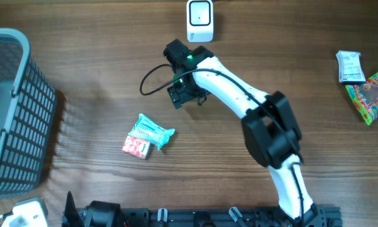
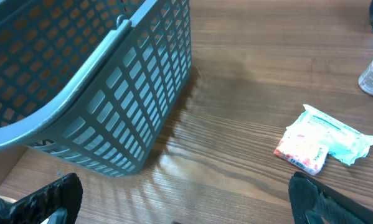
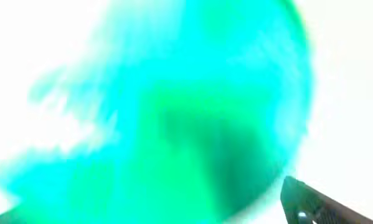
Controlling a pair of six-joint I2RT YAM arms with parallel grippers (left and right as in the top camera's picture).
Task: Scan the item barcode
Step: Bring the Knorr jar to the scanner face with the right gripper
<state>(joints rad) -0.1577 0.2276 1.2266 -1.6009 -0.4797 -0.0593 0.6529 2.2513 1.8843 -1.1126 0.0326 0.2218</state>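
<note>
Where glare floods its wrist view, right gripper (image 1: pixel 187 93): state unreadable, near scanner (image 1: pixel 199 21)
Left gripper (image 2: pixel 183 194): spread wide, empty
Teal-and-pink packet (image 1: pixel 152 132): flat on table (image 1: pixel 289 50), near basket (image 1: pixel 24 120)

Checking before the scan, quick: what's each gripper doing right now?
Left gripper: open, holding nothing.
Right gripper: cannot be told; its wrist view is washed out in green glare.

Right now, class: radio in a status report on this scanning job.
Left gripper open, empty. Right gripper near scanner, grip unreadable. Packets loose on table. Nothing obstructing.
</note>
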